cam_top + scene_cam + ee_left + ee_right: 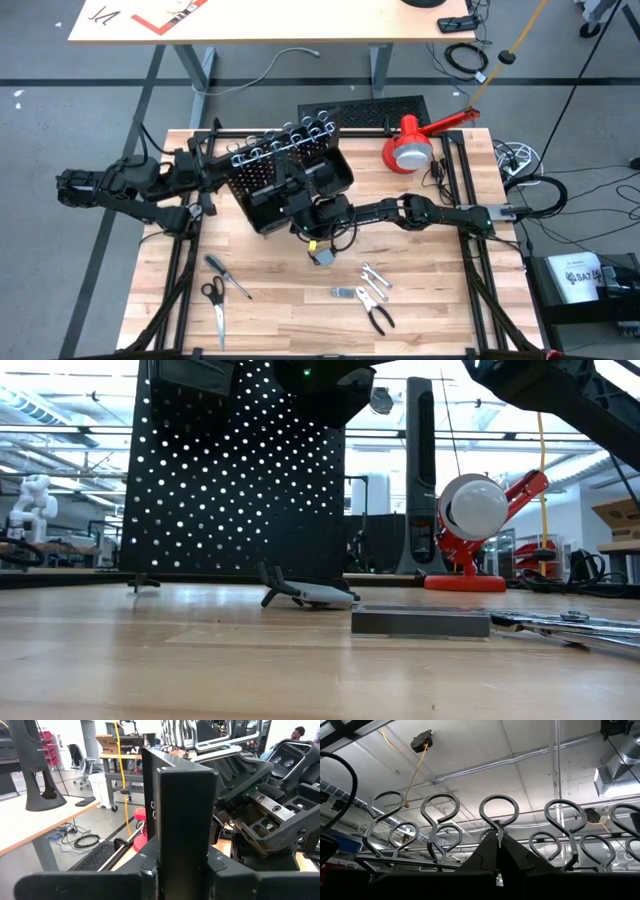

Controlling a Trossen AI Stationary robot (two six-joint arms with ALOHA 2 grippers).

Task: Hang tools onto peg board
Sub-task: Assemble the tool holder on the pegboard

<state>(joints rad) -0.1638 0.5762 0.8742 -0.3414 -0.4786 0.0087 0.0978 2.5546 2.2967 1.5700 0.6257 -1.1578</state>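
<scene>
**At mid-table: board gripped, tools waiting**

Left gripper (pixel 222 178) clamped narrow on the peg board (pixel 285 172) edge; right gripper (pixel 312 215) pinched shut beneath the rings (pixel 499 811), holding one ring's stem. Tools (pixel 375 312) lying near the front edge. Risk: board tipping if the clamp slips.

The peg board (pixel 285 170), a black perforated panel with a row of silver rings (pixel 499 812) and two black box bins (pixel 330 172), stands upright and skewed on the surface; the left gripper (pixel 222 177) clamps its edge, and the shut right gripper (pixel 312 212) sits just beside the bins. Well apart from both grippers lie black-handled scissors (pixel 215 302), a thin screwdriver (pixel 227 275), black-handled pliers (pixel 377 311), a silver wrench (pixel 375 277) and a small metal piece (pixel 342 293)
</scene>
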